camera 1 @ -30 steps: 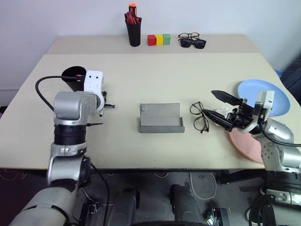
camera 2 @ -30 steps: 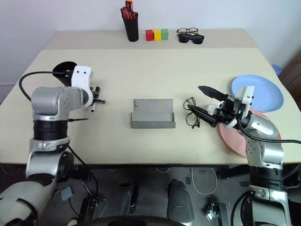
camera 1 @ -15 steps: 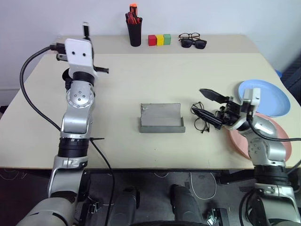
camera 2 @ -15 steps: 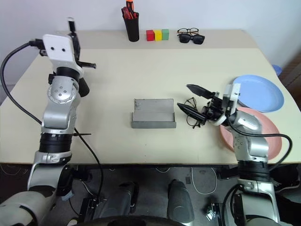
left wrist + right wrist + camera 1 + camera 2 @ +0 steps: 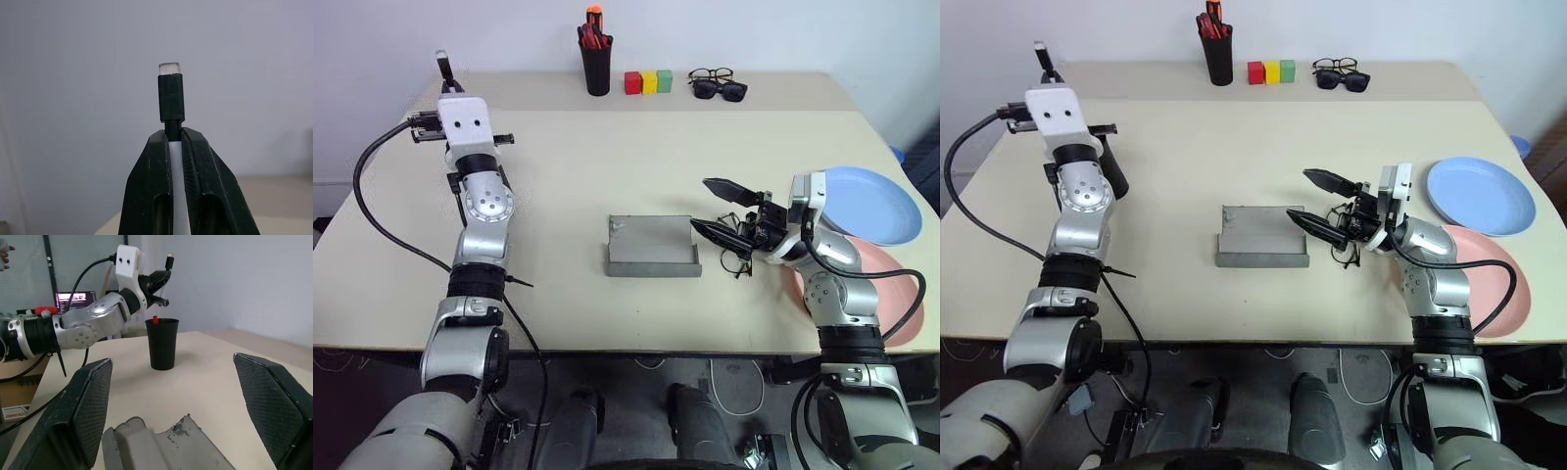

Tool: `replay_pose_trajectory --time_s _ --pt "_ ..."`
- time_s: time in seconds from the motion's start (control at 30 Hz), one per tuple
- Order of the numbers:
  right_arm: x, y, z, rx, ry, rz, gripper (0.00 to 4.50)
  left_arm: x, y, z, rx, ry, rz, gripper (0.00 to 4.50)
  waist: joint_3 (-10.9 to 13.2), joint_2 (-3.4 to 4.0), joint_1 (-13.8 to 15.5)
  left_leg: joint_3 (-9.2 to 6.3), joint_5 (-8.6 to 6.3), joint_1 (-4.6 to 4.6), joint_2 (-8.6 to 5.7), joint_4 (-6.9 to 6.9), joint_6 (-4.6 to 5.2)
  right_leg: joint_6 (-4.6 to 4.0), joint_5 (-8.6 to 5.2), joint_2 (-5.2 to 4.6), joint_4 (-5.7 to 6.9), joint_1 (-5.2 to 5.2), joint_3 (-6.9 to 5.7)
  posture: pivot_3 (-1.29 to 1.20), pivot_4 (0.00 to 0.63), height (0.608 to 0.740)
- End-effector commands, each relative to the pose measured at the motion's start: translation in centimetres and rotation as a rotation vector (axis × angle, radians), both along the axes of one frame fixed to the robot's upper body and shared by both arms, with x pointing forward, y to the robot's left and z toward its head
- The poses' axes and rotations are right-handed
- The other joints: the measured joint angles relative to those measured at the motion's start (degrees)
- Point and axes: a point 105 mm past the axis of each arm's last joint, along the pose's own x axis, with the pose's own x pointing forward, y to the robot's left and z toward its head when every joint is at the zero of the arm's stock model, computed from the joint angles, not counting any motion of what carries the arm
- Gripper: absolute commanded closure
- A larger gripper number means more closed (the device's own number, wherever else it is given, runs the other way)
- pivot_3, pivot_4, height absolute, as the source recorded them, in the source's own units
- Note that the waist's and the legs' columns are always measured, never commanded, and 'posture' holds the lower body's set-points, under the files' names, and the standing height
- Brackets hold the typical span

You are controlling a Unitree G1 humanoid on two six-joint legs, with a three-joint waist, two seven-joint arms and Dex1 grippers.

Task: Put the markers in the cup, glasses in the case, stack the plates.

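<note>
My left gripper [image 5: 174, 134] is raised high at the table's far left and is shut on the white marker [image 5: 176, 166], whose black cap [image 5: 171, 98] points upward. Below it the black cup [image 5: 162, 343] stands on the table, a red marker [image 5: 155, 319] poking from its rim. The grey case [image 5: 651, 245] lies open at the centre. My right gripper [image 5: 700, 204] is open, its fingertips over the case's right end. The wire-framed glasses [image 5: 736, 260] lie just beneath it, partly hidden. The blue plate [image 5: 867, 204] and pink plate [image 5: 893, 299] lie side by side at the right.
At the back edge stand a black pen holder [image 5: 598, 64] with red and orange pens, three coloured blocks [image 5: 645, 82], and dark sunglasses [image 5: 719, 90] beside another pair of spectacles [image 5: 709, 74]. A person's hand [image 5: 4, 257] and a lit screen [image 5: 73, 297] show beyond the table.
My left arm has lifted the white marker off the table and turned it upward. My right gripper, still open, has moved left over the glasses toward the case.
</note>
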Motion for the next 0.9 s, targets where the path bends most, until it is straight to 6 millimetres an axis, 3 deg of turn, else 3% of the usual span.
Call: replay_pose_trajectory --time_s 0.03,0.33,0.8,0.9 --pt "-0.3 -0.2 1.0 0.012 -0.046 -0.005 0.45 -0.2 0.6 0.7 0.04 -0.033 0.054 4.41 0.0 0.0 -0.2 0.0 0.0 0.0 0.0 0.0 0.0 0.0 0.0 0.0 0.0 0.0 0.0 0.0 0.15 0.74" --pt "-0.5 -0.5 0.9 0.015 -0.045 -0.029 0.45 0.3 1.7 -1.4 0.089 0.013 0.155 4.41 0.0 0.0 -0.1 0.0 0.0 0.01 0.0 0.0 0.0 0.0 0.0 0.0 0.04 -0.01 0.0 0.0 0.15 0.74" --pt "-0.7 -1.2 1.1 0.012 -0.044 -0.062 0.45 0.4 1.1 -3.7 0.097 0.037 0.137 4.41 0.0 0.0 -0.1 0.0 0.0 0.01 0.0 0.0 0.0 0.01 0.0 0.0 0.05 -0.02 0.0 0.0 0.15 0.74" --pt "-0.6 -1.3 1.2 0.012 -0.044 -0.068 0.45 0.1 1.3 -4.4 0.071 0.043 0.133 3.37 0.0 0.0 -0.1 0.0 0.0 0.01 0.0 0.0 0.0 0.01 0.0 0.0 0.05 -0.01 -0.01 0.0 0.15 0.74"
